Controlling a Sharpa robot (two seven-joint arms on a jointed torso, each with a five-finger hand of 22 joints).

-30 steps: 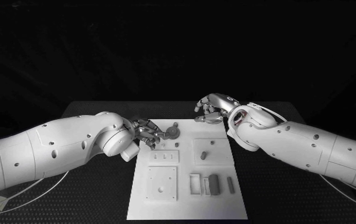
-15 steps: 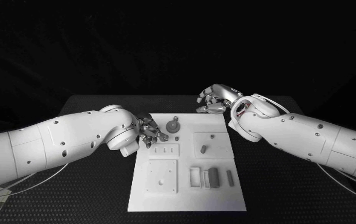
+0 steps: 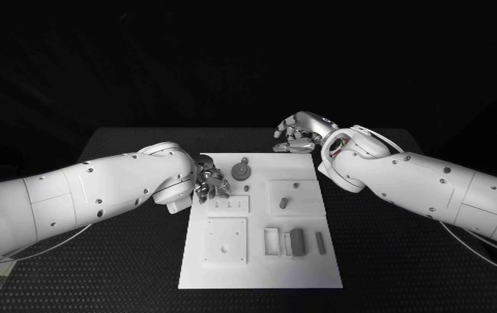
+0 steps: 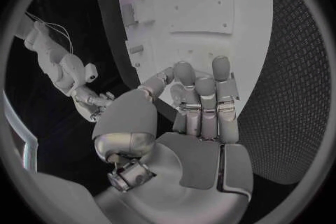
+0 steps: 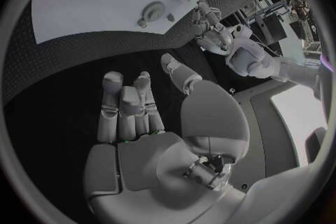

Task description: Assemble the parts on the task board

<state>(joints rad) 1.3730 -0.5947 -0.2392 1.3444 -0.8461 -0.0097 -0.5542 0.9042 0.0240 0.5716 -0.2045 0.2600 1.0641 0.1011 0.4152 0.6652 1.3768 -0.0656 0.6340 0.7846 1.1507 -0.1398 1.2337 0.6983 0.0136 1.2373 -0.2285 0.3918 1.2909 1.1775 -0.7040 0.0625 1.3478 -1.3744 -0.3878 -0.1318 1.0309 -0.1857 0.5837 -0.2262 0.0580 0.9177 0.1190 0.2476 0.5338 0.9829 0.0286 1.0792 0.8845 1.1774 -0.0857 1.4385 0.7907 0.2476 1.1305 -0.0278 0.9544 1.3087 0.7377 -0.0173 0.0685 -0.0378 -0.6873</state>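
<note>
Worktop (image 3: 124,270) carried the task board (image 3: 259,273) at centre. Left hand (image 3: 210,182) hovered over the board's left edge, fingers (image 4: 199,98) pressed together and curled, nothing seen between them. Right hand (image 3: 297,135) hung just past the far right corner, fingers loosely curled, empty.

Risk, as judged: a low left hand could clip the round part (image 3: 241,171) beside it.

Open tray (image 3: 272,242) near the right edge looked empty; a dark block part (image 3: 297,242) stood beside it.

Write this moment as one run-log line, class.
left hand: nearly closed, over task board left edge | right hand: open, beyond far edge | round part: on board
</note>
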